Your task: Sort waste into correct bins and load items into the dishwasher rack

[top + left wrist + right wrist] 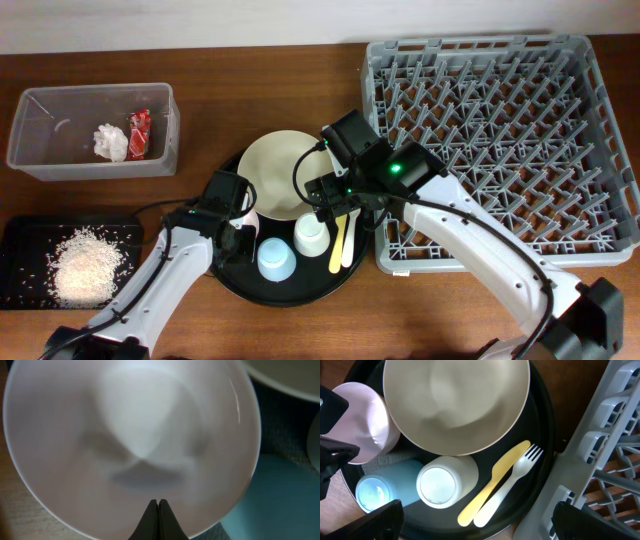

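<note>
While the right gripper (480, 522) hangs w/ jaws spread wide over the white cup (440, 482) & the pale yellow knife (492, 485), the left gripper (159, 510) has its jaws pressed together at 6 o'clock of the small pink bowl (130, 435); if the rim is pinched, I cannot tell. The bowl sits at 9 o'clock on the large round black tray (300, 296), the large cream round plate (280, 175) at 12, the light blue cup (276, 260) at 6. The large grey plastic peg rack (500, 130) lies at 3 o'clock on the bench (250, 80), the clear plastic tub (95, 88) w/ crumpled white tissue (108, 142) & red wrapper (138, 135) at 10.
</note>
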{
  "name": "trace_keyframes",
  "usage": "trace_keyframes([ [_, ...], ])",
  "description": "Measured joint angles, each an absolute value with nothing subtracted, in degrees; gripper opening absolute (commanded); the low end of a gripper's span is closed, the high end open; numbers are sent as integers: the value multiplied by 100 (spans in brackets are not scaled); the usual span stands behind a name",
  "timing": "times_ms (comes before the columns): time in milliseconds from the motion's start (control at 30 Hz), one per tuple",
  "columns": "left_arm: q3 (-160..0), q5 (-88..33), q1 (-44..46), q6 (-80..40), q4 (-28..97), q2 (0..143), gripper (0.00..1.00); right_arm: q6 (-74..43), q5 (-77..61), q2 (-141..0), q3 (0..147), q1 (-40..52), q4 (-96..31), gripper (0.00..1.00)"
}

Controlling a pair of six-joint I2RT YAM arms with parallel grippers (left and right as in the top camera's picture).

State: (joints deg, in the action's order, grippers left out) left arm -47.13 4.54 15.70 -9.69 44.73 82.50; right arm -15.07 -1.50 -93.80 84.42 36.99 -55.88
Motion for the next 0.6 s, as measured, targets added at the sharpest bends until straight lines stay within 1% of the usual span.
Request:
trace_keyframes([
  [267, -4807, 443, 1570, -967, 4945, 8250, 1, -1509, -150, -9380, 8442, 3699, -5588, 98],
  [400, -5592, 432, 1570, -967, 5299, 8112, 1, -1507, -150, -9380, 8442, 3699, -5590, 98],
  [467, -6053, 434, 1570, -967, 5384, 7922, 7, -1505, -150, -9380, 8442, 3699, -5588, 98],
  [500, -6270, 458, 1568, -985, 5426, 7817, 17, -1505, -150, -9380, 8442, 3699, -5588, 98],
  [533, -6427, 484, 1570, -982, 5433, 7719, 56, -1507, -150, -9380, 8442, 3699, -5588, 98],
  [567, -6683, 576, 1518, -976, 5581, 7631, 100, -1507, -152, -9380, 8442, 3699, -5588, 98],
  [600, -6941, 650, 1380, -978, 5588, 7548, 99, -1507, -150, -9380, 8442, 3699, -5588, 98],
])
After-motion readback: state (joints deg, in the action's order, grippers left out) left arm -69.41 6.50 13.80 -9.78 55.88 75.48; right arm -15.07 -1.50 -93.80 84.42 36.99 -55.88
